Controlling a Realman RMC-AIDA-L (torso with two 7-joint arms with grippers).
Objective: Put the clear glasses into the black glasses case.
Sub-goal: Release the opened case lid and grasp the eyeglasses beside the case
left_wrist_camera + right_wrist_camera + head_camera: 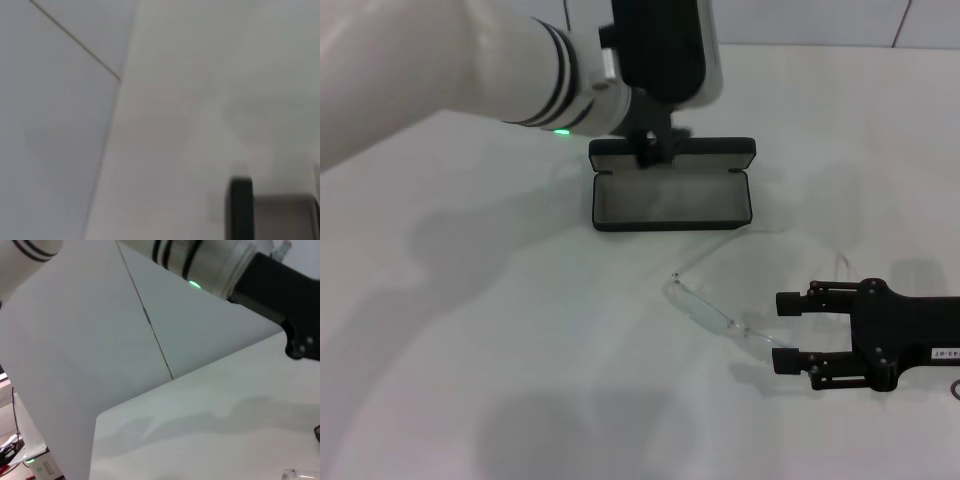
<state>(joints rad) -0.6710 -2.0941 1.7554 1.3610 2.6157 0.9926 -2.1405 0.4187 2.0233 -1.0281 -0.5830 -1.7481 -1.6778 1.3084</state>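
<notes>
**Glasses beside the open case, right jaws spread above one end**

The black glasses case (671, 198) lies open on the white worktop (500, 330). The clear glasses (712, 310) lie on the worktop just in front of the case. The right gripper (783, 331) has its jaws released above the glasses' near end. The left gripper (647, 150) sits at the case's lid; whether its jaws are released or clenched cannot be told.

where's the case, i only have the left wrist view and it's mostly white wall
Observer: The black glasses case lies open on the table, grey lining up, below the left gripper.
Operator: and the glasses
Observer: The clear glasses lie on the table, outside the case, between it and the right gripper.
Operator: right arm holding them
Observer: No. Its jaws are open, both above the frame's near end, not closed on it.
</notes>
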